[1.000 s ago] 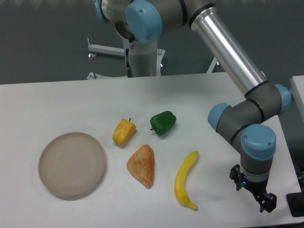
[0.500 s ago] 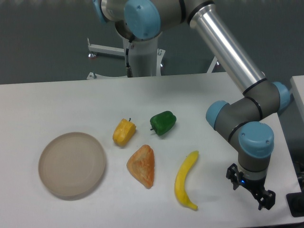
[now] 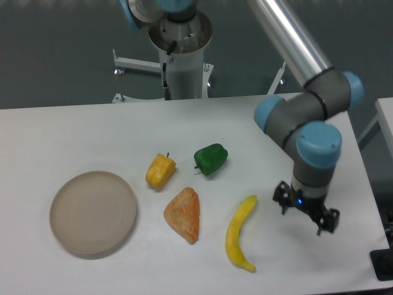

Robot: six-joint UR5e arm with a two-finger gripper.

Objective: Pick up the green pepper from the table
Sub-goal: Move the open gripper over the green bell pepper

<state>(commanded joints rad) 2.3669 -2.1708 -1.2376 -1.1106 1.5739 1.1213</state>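
Note:
The green pepper [image 3: 210, 158] is small, glossy and dark green, and lies on the white table [image 3: 80, 129] near its middle. My gripper [image 3: 305, 214] hangs from the arm over the table's right side, right of the banana and well to the lower right of the pepper. Its fingers [image 3: 326, 222] point down and stand apart with nothing between them.
A yellow pepper [image 3: 161, 171] lies just left of the green one. An orange bread-like wedge [image 3: 183, 215] and a banana [image 3: 239, 233] lie in front of it. A round beige plate [image 3: 93, 212] sits at the left. The arm's base [image 3: 183, 55] stands behind the table.
The gripper has moved left and away from the table's front right corner, toward the banana and the pepper. The objects on the table have not moved.

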